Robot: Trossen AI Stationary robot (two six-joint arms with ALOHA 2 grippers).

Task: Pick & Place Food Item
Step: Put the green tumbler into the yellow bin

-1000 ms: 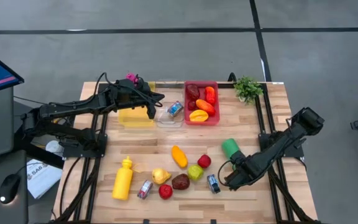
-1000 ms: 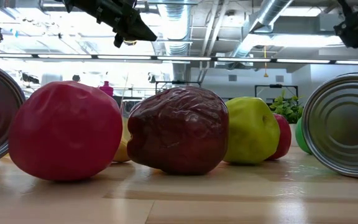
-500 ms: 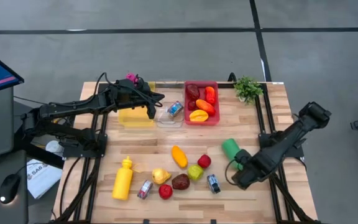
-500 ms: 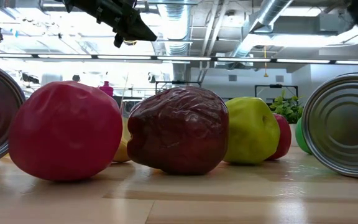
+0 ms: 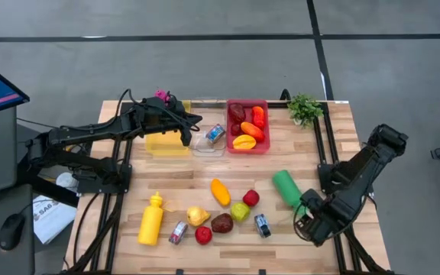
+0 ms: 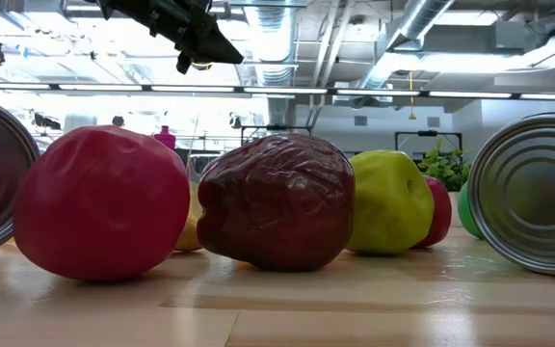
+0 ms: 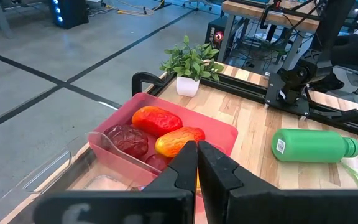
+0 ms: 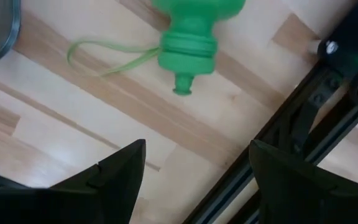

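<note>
The high view hangs over the wooden table [image 5: 205,172], looking down at a slant, far enough off to take in both arms and the grey floor around. The low view sits on the tabletop itself, facing level across it, so near the dark red fruit [image 6: 277,200] that this fills the middle (ceiling pipes show behind). The left wrist view looks forward past its closed jaws, over the red bin [image 7: 166,140] just ahead of them to the green bottle [image 7: 312,145] farther on. The right wrist view stares down at close range between its spread jaws, and shares that bottle [image 8: 194,28] with the other wrist and high views.
</note>
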